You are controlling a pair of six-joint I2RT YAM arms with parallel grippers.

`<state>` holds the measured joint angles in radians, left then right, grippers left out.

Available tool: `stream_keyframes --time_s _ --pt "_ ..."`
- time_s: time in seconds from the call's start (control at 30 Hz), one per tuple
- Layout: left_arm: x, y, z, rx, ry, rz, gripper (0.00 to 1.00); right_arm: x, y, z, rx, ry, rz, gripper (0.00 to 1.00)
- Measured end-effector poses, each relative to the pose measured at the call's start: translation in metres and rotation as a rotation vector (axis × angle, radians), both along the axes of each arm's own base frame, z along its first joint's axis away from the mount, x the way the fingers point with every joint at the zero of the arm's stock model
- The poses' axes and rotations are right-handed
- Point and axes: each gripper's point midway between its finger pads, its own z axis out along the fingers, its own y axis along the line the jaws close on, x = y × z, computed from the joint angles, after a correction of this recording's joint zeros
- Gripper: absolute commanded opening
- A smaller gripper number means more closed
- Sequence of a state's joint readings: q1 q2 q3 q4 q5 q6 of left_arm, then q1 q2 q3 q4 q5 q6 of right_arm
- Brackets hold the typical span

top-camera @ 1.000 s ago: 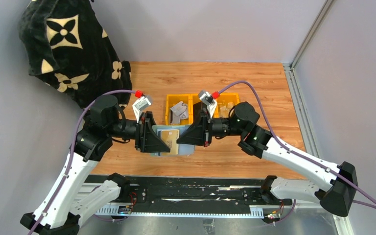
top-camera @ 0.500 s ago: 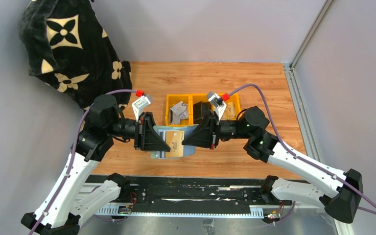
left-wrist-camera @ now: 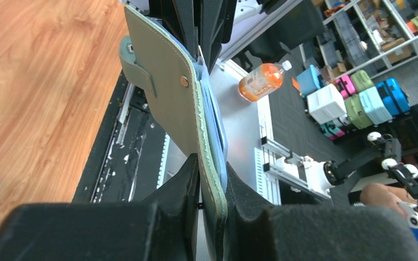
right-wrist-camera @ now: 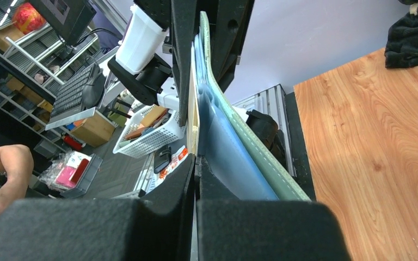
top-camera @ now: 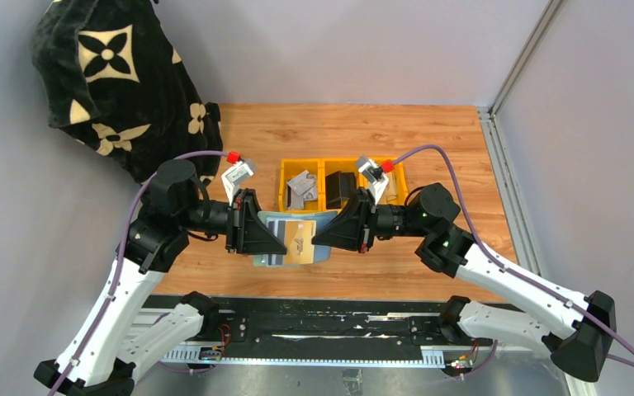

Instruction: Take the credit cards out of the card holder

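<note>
The sage-green card holder (top-camera: 269,256) hangs open in the air between both grippers, above the table's near edge. My left gripper (top-camera: 279,241) is shut on its left edge; in the left wrist view the green cover (left-wrist-camera: 163,98) with its closure tab sits clamped between the jaws (left-wrist-camera: 212,182). My right gripper (top-camera: 318,238) is shut on a tan credit card (top-camera: 300,242) that sticks out of the holder's right side. In the right wrist view the card's thin edge (right-wrist-camera: 194,128) runs from the jaws (right-wrist-camera: 196,168) beside the blue pockets (right-wrist-camera: 231,155). Other cards are partly visible.
Yellow bins (top-camera: 324,169) stand behind the grippers, holding a grey item (top-camera: 301,186) and a black wallet-like item (top-camera: 340,188). A black cloth with cream flowers (top-camera: 115,82) hangs at the back left. A metal rail (top-camera: 503,157) runs along the table's right side.
My right gripper has moved to the right with the tan card, and more of the card now shows outside the holder. The left gripper keeps the holder almost still.
</note>
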<state>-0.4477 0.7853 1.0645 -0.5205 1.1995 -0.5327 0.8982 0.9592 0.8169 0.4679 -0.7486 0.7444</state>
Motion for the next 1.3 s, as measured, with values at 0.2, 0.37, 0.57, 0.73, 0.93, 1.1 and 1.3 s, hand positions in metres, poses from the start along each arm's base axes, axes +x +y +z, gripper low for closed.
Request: stream_keyframes --time_s 0.2,0.37,0.57,0.73,0.93,1.1,1.3 --pt "0.01 0.002 0.0 0.045 -0.072 0.062 0.0 0.008 0.009 -0.003 0.006 0.041 -0.002 0.34" --pt "0.017 0.003 -0.01 0.082 -0.075 0.1 0.0 0.015 0.019 -0.011 -0.005 0.095 0.01 0.26" --pt "0.019 0.006 -0.013 0.111 -0.101 0.119 0.0 0.013 0.016 -0.004 0.013 0.083 0.0 0.0" --pt "0.025 0.007 -0.012 0.132 -0.133 0.14 0.0 0.016 0.004 -0.002 0.006 0.064 -0.037 0.0" --pt "0.041 0.013 -0.021 0.208 -0.182 0.224 0.0 0.046 -0.031 -0.007 -0.038 0.052 -0.192 0.0" --pt "0.057 0.023 -0.037 0.301 -0.214 0.303 0.0 0.105 -0.073 -0.039 -0.206 0.116 -0.428 0.0" --pt "0.063 0.029 -0.047 0.359 -0.229 0.323 0.0 0.181 -0.134 -0.088 -0.471 0.229 -0.767 0.0"
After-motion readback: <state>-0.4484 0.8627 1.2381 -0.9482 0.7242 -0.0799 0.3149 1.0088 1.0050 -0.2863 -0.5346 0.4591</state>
